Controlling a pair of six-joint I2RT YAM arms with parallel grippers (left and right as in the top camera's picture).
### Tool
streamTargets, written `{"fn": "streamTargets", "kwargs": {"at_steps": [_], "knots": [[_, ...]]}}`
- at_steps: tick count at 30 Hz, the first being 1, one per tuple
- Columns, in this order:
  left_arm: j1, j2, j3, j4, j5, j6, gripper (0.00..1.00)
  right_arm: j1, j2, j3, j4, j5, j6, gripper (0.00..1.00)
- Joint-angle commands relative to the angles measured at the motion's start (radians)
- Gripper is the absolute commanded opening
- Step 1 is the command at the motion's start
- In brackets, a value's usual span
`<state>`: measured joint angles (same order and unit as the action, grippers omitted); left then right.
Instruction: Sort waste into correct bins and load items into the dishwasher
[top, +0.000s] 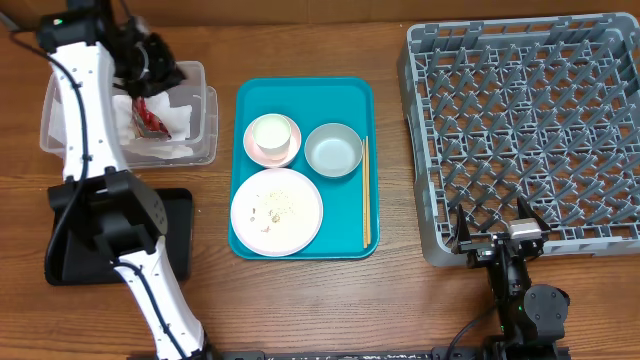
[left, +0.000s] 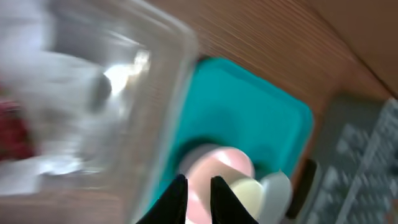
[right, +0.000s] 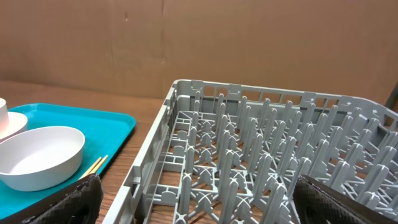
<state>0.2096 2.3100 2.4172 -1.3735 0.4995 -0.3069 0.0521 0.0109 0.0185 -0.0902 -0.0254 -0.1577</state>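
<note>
White napkins (top: 182, 118) and a red wrapper (top: 150, 122) are lying in the tub (top: 207, 105) left of the teal tray (top: 345, 218), whose plate (top: 276, 210), bowl (top: 333, 150), cup (top: 272, 133) and chopsticks (top: 366, 190) are awaiting the empty rack (top: 520, 130) to its right, while the right gripper (top: 492, 222) is gaping open and the left gripper (left: 198, 182) is showing too blurred to tell.

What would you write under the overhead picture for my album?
Tidying time: the teal tray with its pink plate sits between the clear tub of napkins and the grey dish rack.
</note>
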Motion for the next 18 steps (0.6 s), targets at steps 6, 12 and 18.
{"fn": "streamTargets", "kwargs": {"at_steps": [6,12,18], "knots": [[-0.118,-0.078,0.002,-0.038,0.065,0.153,0.06,-0.003,-0.008,-0.010,0.006,0.006,0.000,1.00],[-0.197,-0.172,0.002,-0.166,-0.173,0.114,0.04,-0.003,-0.008,-0.010,0.006,0.006,0.000,1.00],[-0.231,-0.245,0.002,-0.316,-0.423,0.028,0.07,-0.003,-0.008,-0.010,0.006,0.006,0.000,1.00]]}}
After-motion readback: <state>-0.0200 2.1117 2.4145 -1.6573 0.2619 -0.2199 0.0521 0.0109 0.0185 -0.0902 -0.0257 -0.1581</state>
